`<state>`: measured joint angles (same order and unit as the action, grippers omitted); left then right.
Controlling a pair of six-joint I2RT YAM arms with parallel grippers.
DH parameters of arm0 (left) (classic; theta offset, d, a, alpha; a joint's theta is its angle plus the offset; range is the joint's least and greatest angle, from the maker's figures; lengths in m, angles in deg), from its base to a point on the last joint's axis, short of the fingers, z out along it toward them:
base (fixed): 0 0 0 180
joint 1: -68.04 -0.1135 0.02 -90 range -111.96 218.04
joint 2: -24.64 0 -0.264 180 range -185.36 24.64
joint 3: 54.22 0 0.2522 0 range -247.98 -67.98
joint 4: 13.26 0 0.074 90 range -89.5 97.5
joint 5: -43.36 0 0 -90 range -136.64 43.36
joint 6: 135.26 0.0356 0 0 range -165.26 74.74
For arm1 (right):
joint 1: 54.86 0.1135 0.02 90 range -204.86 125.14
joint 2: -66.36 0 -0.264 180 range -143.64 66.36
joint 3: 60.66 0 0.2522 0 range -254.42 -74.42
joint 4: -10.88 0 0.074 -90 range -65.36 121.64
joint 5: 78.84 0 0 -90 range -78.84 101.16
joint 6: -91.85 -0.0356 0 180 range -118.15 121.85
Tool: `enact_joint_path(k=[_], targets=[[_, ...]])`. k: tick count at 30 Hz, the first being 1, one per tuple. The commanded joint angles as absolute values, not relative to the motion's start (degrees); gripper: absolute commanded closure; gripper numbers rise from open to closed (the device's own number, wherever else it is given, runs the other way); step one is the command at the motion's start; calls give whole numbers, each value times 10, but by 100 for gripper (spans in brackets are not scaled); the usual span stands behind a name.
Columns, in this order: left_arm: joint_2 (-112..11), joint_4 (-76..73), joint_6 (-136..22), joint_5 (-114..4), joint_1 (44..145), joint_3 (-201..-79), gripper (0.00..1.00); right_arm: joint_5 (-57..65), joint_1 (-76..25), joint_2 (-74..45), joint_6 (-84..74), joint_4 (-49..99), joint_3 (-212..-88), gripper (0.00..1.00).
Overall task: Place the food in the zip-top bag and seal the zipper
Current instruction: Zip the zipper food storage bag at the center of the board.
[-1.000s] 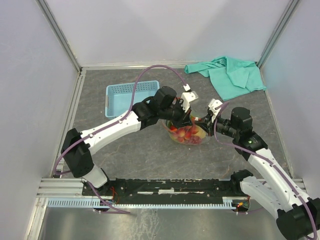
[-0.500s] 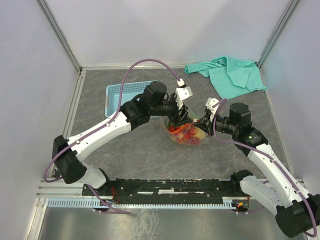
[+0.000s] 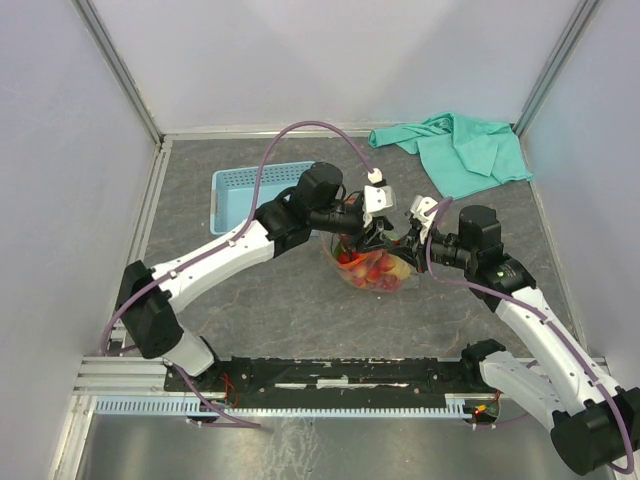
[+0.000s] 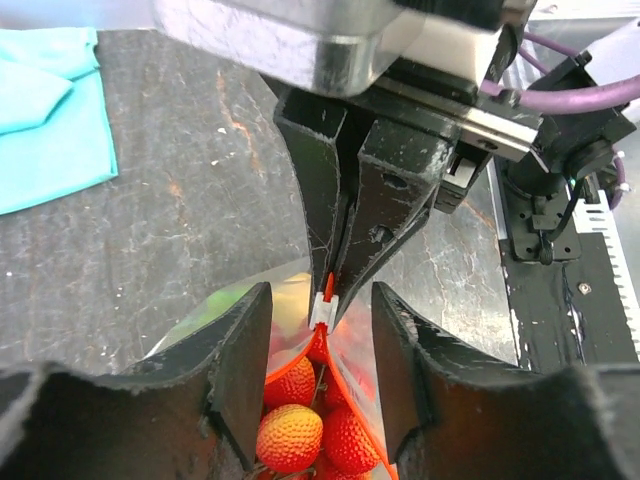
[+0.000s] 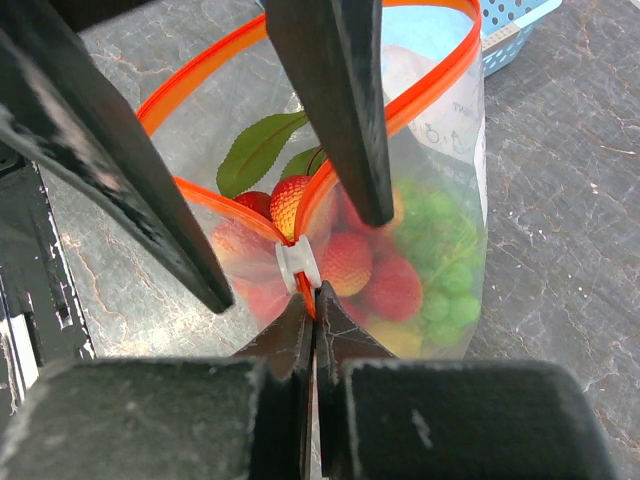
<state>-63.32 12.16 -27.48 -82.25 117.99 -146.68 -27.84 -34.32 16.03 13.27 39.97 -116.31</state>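
- Right gripper [image 5: 311, 298] is clamped on the zipper [image 5: 225, 210], pinching it at the white slider [image 5: 297, 265] at the end of the mouth of the zip-top bag [image 3: 378, 270].
- Left gripper [image 4: 320, 300] is released: its two fingers stand spread, one on either side of that slider end of the mouth, and grip nothing.
- Away from the slider the two orange lips part into an open loop, so most of the mouth gapes.
- Inside the bag sits the food [image 5: 390, 285]: red lychee-like fruits, a cluster of green grapes [image 5: 440, 270], a green leaf [image 5: 260, 150], and something yellow low down.
- The bag stands mouth-up on the grey table [image 3: 280, 310].
- Faint dark print shows on the bag's clear side in the right wrist view, too small to read; no other writing can be made out.
- A light blue basket [image 3: 235, 195] lies just beside the bag, on its far-left side.
- A teal cloth [image 3: 465, 150] lies well apart from the bag, to its far right.
- Compared with half a second ago, the left gripper has shifted closer to the right one over the bag's mouth, while the bag and right gripper sit where they were.
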Motion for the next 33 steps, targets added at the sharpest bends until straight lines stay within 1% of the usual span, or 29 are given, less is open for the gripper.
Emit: enact_joint_path(k=[1, 5, 10, 11, 17, 19, 21, 24, 27, 30, 33], targets=[[-650, 88, -244, -869, 1180, -1477, 53, -293, -345, 163, 137, 374, -1190, 98], [-654, 88, -245, -867, 1179, -1472, 64, -293, -345, 165, 137, 374, -1190, 98], [-655, 114, -242, -850, 1178, -1472, 86, -292, -345, 170, 133, 374, -1186, 98], [-653, 120, -243, -849, 1177, -1471, 89, -289, -345, 173, 132, 374, -1184, 98], [-636, 140, -246, -858, 1156, -1459, 97, -280, -351, 190, 121, 366, -1177, 98], [-634, 144, -248, -860, 1153, -1459, 96, -277, -352, 193, 119, 364, -1176, 98], [-634, 136, -260, -865, 1153, -1457, 89, -281, -352, 192, 119, 366, -1177, 98], [-638, 128, -273, -884, 1153, -1457, 88, -284, -352, 190, 116, 367, -1179, 98], [-644, 127, -287, -885, 1153, -1459, 85, -283, -352, 193, 112, 364, -1178, 98], [-644, 119, -299, -893, 1153, -1457, 76, -285, -352, 195, 108, 362, -1177, 98], [-644, 105, -310, -896, 1153, -1453, 70, -285, -352, 195, 107, 362, -1177, 98]])
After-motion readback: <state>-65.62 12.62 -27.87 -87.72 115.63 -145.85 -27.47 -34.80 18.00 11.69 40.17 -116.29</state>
